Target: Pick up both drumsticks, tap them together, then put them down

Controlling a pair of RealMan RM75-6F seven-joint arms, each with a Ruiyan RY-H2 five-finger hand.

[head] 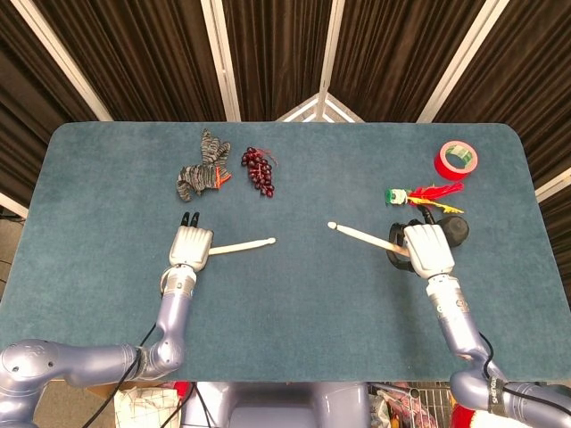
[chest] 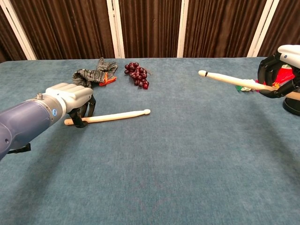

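Pale wooden drumstick [chest: 115, 116], rounded tip, butt seemingly in left hand [chest: 70, 96]

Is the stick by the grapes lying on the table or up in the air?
Mostly lying: the left drumstick tip touches the table while the left hand grips its other end.

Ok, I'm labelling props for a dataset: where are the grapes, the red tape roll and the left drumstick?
grapes [head: 258, 170], head view, middle of the bunch.
red tape roll [head: 443, 160], head view, its red outer wall.
left drumstick [chest: 118, 115], chest view, mid-shaft, clear of the hand.
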